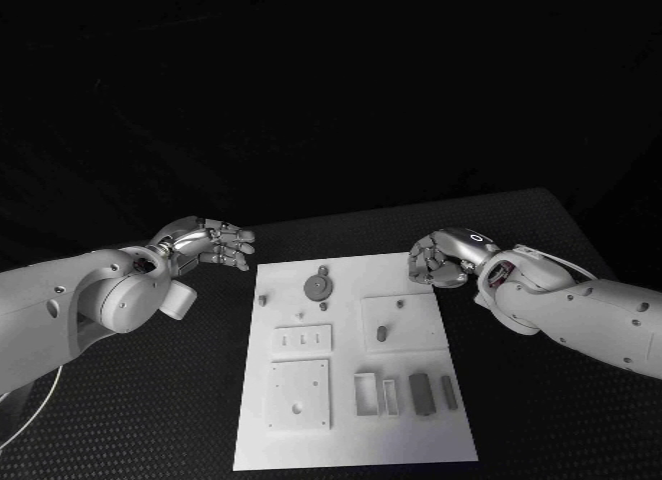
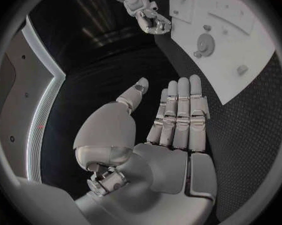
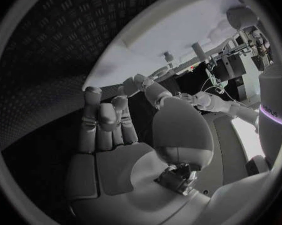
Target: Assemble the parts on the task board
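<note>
Head view, item record: task board (image 1: 418, 440), white, long axis running away from the robot, centred between both arms. Grey parts (image 1: 315, 287) lie on the board, none held. Left hand (image 1: 209, 243) just off the board's far-left corner, fingers apart, empty. Right hand (image 1: 444, 258) at the far-right corner, fingers curled inward, empty. Judgement: the right hand sits slightly nearer the board.

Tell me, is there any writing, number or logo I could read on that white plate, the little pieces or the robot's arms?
None can be read.
Task board: plain white, no lettering visible.
Parts such as the round one: no marks visible.
Right robot hand: a small ring-like mark near the wrist, too small to read.
Left robot hand: nothing legible.
</note>
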Controlling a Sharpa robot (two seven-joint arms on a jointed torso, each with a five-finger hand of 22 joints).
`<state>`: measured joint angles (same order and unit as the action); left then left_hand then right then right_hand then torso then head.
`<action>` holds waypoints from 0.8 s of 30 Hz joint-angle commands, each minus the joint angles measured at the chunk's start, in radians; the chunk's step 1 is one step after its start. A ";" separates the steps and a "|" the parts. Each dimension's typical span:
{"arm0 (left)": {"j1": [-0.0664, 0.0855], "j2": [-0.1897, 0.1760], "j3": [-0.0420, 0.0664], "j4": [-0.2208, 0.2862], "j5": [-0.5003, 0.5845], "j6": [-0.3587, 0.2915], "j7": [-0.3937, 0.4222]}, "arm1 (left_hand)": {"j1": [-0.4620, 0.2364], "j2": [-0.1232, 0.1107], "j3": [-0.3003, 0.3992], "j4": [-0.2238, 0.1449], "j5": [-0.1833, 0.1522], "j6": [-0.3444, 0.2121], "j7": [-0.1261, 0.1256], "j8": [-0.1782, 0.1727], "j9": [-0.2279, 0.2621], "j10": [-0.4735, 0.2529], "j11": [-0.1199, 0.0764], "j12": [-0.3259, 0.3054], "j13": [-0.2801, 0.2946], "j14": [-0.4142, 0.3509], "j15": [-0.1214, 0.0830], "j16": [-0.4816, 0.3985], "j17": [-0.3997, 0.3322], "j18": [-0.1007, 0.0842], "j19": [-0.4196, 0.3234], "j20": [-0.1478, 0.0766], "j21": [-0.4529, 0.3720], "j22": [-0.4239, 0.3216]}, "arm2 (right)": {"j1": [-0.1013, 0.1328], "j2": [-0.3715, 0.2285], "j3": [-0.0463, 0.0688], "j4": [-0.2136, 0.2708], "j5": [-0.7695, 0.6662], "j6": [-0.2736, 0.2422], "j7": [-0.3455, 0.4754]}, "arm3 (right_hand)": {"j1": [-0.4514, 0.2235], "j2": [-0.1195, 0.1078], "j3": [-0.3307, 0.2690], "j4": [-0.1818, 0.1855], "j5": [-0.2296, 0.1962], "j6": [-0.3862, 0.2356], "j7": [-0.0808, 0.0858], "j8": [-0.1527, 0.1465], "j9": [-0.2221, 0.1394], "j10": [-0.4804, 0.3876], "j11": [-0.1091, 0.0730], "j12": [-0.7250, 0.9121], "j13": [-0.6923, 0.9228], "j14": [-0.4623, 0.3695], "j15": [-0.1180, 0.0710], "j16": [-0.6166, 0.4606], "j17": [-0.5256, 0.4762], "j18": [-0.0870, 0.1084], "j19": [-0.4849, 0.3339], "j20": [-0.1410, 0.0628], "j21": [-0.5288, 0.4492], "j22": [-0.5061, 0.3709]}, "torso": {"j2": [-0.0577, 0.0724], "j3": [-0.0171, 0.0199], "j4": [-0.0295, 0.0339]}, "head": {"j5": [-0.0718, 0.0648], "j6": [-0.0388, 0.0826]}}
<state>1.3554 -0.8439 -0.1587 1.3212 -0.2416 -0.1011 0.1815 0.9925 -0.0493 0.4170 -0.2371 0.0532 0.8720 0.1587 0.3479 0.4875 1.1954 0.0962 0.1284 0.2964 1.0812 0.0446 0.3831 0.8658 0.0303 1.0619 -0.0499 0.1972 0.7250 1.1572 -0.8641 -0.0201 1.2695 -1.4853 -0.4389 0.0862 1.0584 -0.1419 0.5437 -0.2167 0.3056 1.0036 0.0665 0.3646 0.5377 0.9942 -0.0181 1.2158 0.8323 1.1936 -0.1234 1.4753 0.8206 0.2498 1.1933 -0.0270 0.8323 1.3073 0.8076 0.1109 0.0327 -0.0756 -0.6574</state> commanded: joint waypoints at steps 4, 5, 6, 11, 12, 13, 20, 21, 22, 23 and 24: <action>0.001 0.011 0.001 0.022 -0.117 0.041 -0.092 | -0.028 -0.003 -0.008 0.015 -0.002 -0.006 0.011 -0.017 -0.010 0.007 -0.001 0.005 0.010 0.007 0.000 0.008 0.009 0.011 0.008 -0.004 -0.002 0.005 | 0.036 0.007 0.001 0.045 -0.008 -0.016 -0.060 | -0.010 0.000 0.004 0.008 0.004 0.026 0.019 0.005 0.003 0.002 -0.006 -0.005 0.001 0.003 -0.007 -0.002 0.002 0.012 0.001 -0.005 0.006 0.021 | 0.000 -0.0009 0.0002 | 0.001 0.009; 0.001 0.013 0.001 0.027 -0.119 0.031 -0.103 | -0.028 -0.004 -0.008 0.015 -0.002 -0.009 0.013 -0.020 -0.012 0.007 -0.001 0.005 0.012 0.007 -0.001 0.009 0.010 0.011 0.008 -0.005 -0.002 0.006 | 0.043 0.009 0.001 0.057 -0.008 -0.014 -0.068 | -0.011 0.002 0.006 0.010 0.004 0.026 0.019 0.004 0.003 0.003 -0.006 -0.005 0.001 0.003 -0.007 -0.003 0.002 0.012 0.002 -0.005 0.006 0.021 | 0.000 -0.0002 -0.0010 | 0.002 0.009; 0.001 0.014 0.001 0.030 -0.120 0.029 -0.112 | -0.027 -0.003 -0.007 0.014 -0.002 -0.010 0.014 -0.021 -0.014 0.008 -0.002 0.006 0.014 0.008 -0.001 0.010 0.012 0.011 0.009 -0.005 -0.001 0.007 | 0.049 0.013 0.001 0.066 -0.016 -0.011 -0.076 | -0.011 0.002 0.006 0.010 0.004 0.026 0.019 0.004 0.003 0.003 -0.006 -0.006 0.001 0.003 -0.007 -0.003 0.002 0.012 0.002 -0.005 0.006 0.021 | -0.001 0.0001 -0.0016 | 0.002 0.011; 0.003 0.033 0.001 0.032 -0.086 0.025 -0.157 | -0.030 -0.005 -0.010 0.015 -0.002 -0.003 0.013 -0.024 -0.019 0.015 -0.006 0.012 0.029 0.015 -0.005 0.019 0.025 0.011 0.012 -0.008 0.001 0.013 | 0.063 0.036 0.001 0.108 -0.049 0.006 -0.122 | -0.013 -0.001 0.006 0.012 0.003 0.026 0.018 0.003 0.004 0.004 -0.006 -0.007 0.002 0.003 -0.007 -0.003 0.003 0.012 0.002 -0.005 0.006 0.021 | -0.003 -0.0007 -0.0047 | 0.009 0.018; 0.004 0.038 0.001 0.034 -0.091 0.011 -0.171 | -0.035 -0.008 -0.012 0.016 -0.002 -0.001 0.012 -0.025 -0.020 0.017 -0.007 0.014 0.032 0.016 -0.006 0.022 0.028 0.011 0.013 -0.009 0.001 0.014 | 0.065 0.042 0.001 0.116 -0.057 0.012 -0.129 | -0.013 -0.001 0.006 0.012 0.003 0.026 0.018 0.003 0.004 0.004 -0.006 -0.007 0.002 0.003 -0.007 -0.003 0.003 0.012 0.002 -0.005 0.006 0.020 | -0.004 -0.0016 -0.0046 | 0.011 0.018; 0.005 0.042 0.001 0.037 -0.097 -0.002 -0.184 | -0.039 -0.011 -0.016 0.017 -0.002 0.002 0.011 -0.025 -0.021 0.020 -0.009 0.017 0.037 0.019 -0.008 0.025 0.033 0.011 0.014 -0.010 0.002 0.016 | 0.066 0.047 0.001 0.122 -0.061 0.018 -0.135 | -0.014 -0.002 0.006 0.012 0.003 0.026 0.018 0.003 0.004 0.004 -0.006 -0.007 0.002 0.003 -0.007 -0.003 0.003 0.012 0.002 -0.005 0.006 0.020 | -0.006 -0.0025 -0.0042 | 0.014 0.019; 0.012 0.078 0.001 0.069 -0.149 -0.068 -0.256 | -0.055 -0.028 -0.030 0.013 -0.003 0.028 -0.004 -0.021 -0.027 0.038 -0.022 0.035 0.073 0.021 -0.016 0.045 0.069 0.003 0.009 -0.016 0.002 0.028 | 0.068 0.090 0.001 0.161 -0.073 0.032 -0.153 | -0.016 -0.003 0.006 0.014 0.003 0.027 0.018 0.002 0.004 0.005 -0.007 -0.007 0.002 0.004 -0.008 -0.003 0.004 0.012 0.003 -0.006 0.007 0.020 | -0.013 -0.0078 0.0001 | 0.028 0.017; 0.013 0.081 0.001 0.073 -0.160 -0.073 -0.262 | -0.056 -0.030 -0.031 0.011 -0.003 0.019 -0.011 -0.028 -0.031 0.039 -0.023 0.037 0.078 0.021 -0.016 0.048 0.075 0.002 0.009 -0.017 0.003 0.030 | 0.068 0.097 0.001 0.164 -0.073 0.032 -0.155 | -0.016 -0.003 0.006 0.015 0.003 0.027 0.018 0.002 0.004 0.005 -0.007 -0.008 0.002 0.004 -0.008 -0.003 0.004 0.012 0.003 -0.006 0.007 0.020 | -0.014 -0.0091 0.0006 | 0.031 0.017; 0.013 0.085 0.001 0.078 -0.173 -0.083 -0.270 | -0.056 -0.030 -0.031 0.011 -0.003 0.019 -0.013 -0.028 -0.032 0.038 -0.024 0.038 0.081 0.020 -0.017 0.049 0.078 0.002 0.009 -0.018 0.003 0.032 | 0.068 0.104 0.001 0.169 -0.073 0.034 -0.157 | -0.016 -0.003 0.007 0.015 0.003 0.027 0.018 0.002 0.004 0.005 -0.007 -0.008 0.002 0.004 -0.008 -0.003 0.004 0.012 0.003 -0.006 0.007 0.020 | -0.016 -0.0101 0.0005 | 0.035 0.016; 0.013 0.089 0.001 0.080 -0.182 -0.085 -0.276 | -0.057 -0.030 -0.031 0.011 -0.003 0.020 -0.012 -0.028 -0.032 0.038 -0.024 0.038 0.083 0.020 -0.017 0.050 0.080 0.001 0.009 -0.019 0.003 0.033 | 0.068 0.111 0.001 0.174 -0.074 0.038 -0.158 | -0.016 -0.003 0.007 0.015 0.003 0.027 0.018 0.002 0.004 0.005 -0.007 -0.008 0.002 0.004 -0.008 -0.004 0.004 0.012 0.003 -0.006 0.007 0.020 | -0.016 -0.0103 0.0005 | 0.037 0.016; 0.014 0.093 0.001 0.081 -0.193 -0.076 -0.285 | -0.057 -0.030 -0.031 0.011 -0.003 0.022 -0.012 -0.028 -0.033 0.038 -0.025 0.039 0.086 0.020 -0.017 0.051 0.083 0.001 0.009 -0.019 0.004 0.034 | 0.068 0.118 0.001 0.178 -0.074 0.040 -0.159 | -0.017 -0.003 0.007 0.016 0.003 0.027 0.018 0.002 0.004 0.005 -0.007 -0.008 0.002 0.004 -0.008 -0.004 0.004 0.012 0.003 -0.006 0.007 0.020 | -0.017 -0.0109 0.0003 | 0.040 0.015</action>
<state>1.3674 -0.7538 -0.1583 1.3989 -0.3749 -0.1409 -0.0479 0.9432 -0.0777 0.3867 -0.2235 0.0532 0.8914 0.1498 0.3221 0.4557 1.2278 0.0747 0.1643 0.3816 1.1025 0.0303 0.4304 0.9481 0.0294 1.0739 -0.0629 0.1972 0.7582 1.2247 -0.7516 -0.0196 1.4408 -1.5369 -0.4227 -0.0488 1.0543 -0.1463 0.5505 -0.2064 0.3049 1.0035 0.0668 0.3641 0.5422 0.9957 -0.0196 1.2119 0.8331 1.1965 -0.1259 1.4753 0.8237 0.2500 1.1933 -0.0268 0.8323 1.3073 0.7945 0.1030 0.0315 -0.0419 -0.6411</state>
